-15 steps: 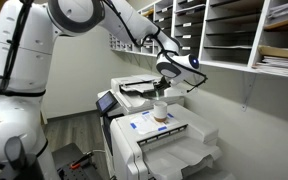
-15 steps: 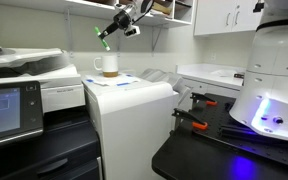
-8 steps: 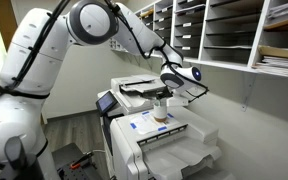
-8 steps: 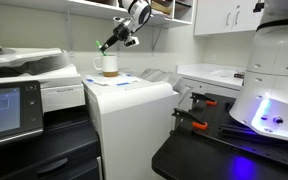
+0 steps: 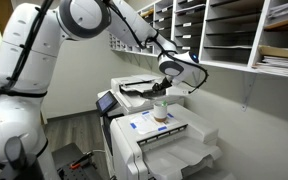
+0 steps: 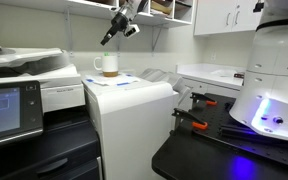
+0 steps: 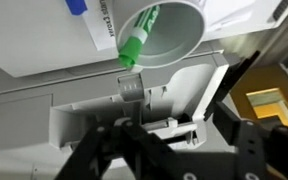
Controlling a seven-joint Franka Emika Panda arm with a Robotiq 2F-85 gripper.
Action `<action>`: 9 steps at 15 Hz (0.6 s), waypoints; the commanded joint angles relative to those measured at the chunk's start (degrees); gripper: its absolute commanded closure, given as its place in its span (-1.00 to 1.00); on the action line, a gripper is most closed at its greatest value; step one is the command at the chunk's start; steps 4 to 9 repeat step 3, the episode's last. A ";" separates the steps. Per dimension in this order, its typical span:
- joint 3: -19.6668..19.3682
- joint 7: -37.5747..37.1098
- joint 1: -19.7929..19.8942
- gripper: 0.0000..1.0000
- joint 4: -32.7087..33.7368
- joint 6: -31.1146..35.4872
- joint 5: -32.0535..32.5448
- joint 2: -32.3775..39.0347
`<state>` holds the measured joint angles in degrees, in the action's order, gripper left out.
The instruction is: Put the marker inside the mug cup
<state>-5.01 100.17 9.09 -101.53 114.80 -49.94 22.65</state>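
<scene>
The small white mug cup stands on top of the large white printer. It also shows in both exterior views. A green marker leans inside the mug, its upper end sticking out over the rim. My gripper hangs above the mug, clear of the marker. Its dark fingers stand apart with nothing between them. In the exterior views the gripper hovers a short way above the mug and slightly to one side.
A sheet with blue tape lies under the mug. A second copier stands beside the printer. Wall shelves with paper stacks run close behind the arm. The robot base stands on a dark bench.
The gripper came down to the mug holding the marker, then opened and rose. The marker now rests in the mug, free of the fingers.
</scene>
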 commanded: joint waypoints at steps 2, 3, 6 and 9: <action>0.28 -17.87 -2.55 -1.00 -3.05 1.42 13.97 -6.00; 0.81 -20.33 -2.54 -1.00 -3.15 0.58 16.65 -6.65; 0.81 -20.33 -2.54 -1.00 -3.15 0.58 16.65 -6.65; 0.81 -20.33 -2.54 -1.00 -3.15 0.58 16.65 -6.65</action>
